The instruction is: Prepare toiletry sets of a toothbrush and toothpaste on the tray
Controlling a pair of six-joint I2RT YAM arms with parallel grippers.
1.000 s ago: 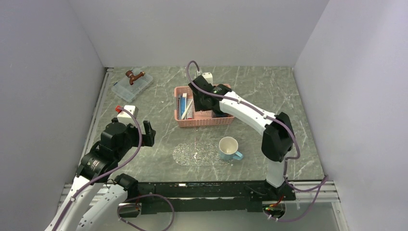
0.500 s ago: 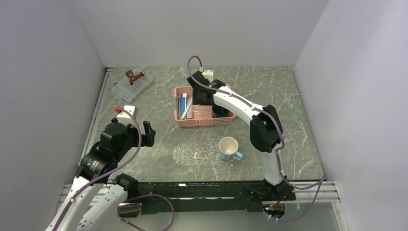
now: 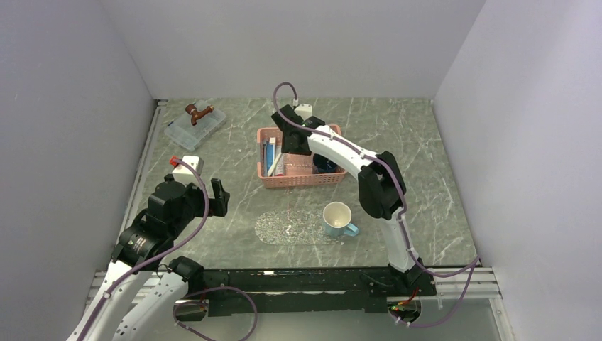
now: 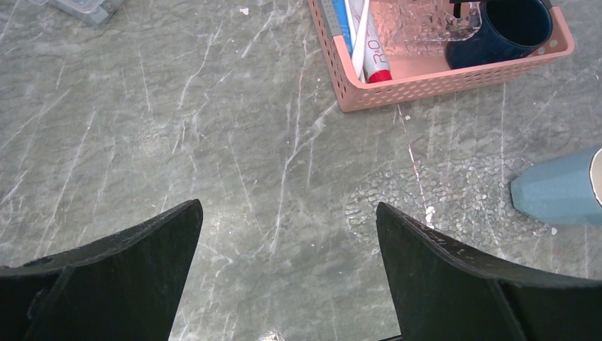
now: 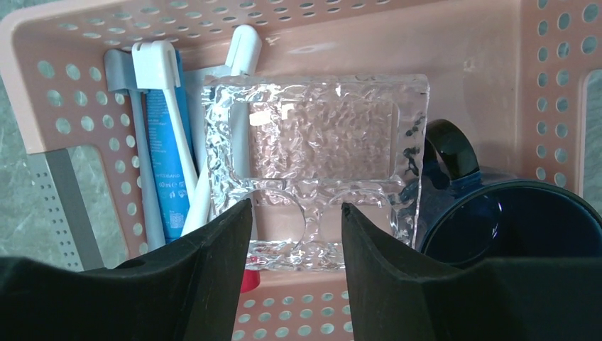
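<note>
Two white toothbrushes (image 5: 170, 106) and a white toothpaste tube (image 5: 165, 170) with a red cap lie at the left end of the pink basket (image 3: 302, 177). In the left wrist view the toothbrush (image 4: 360, 28) and a red-capped toothpaste (image 4: 375, 60) lie in the same end. The clear bumpy oval tray (image 3: 287, 227) lies on the table in front of the basket and also shows in the left wrist view (image 4: 433, 195). My right gripper (image 3: 297, 145) (image 5: 294, 213) is open just above the basket. My left gripper (image 3: 219, 195) (image 4: 287, 213) is open and empty, left of the tray.
A clear bumpy rectangular holder (image 5: 316, 142) and a dark blue mug (image 5: 504, 227) sit in the basket. A light blue mug (image 3: 339, 220) stands at the tray's right end. A clear lidded box (image 3: 195, 126) with a brown object on it lies at the back left.
My right arm has swung left and its gripper has shifted slightly back-left over the basket. My left arm has not moved.
</note>
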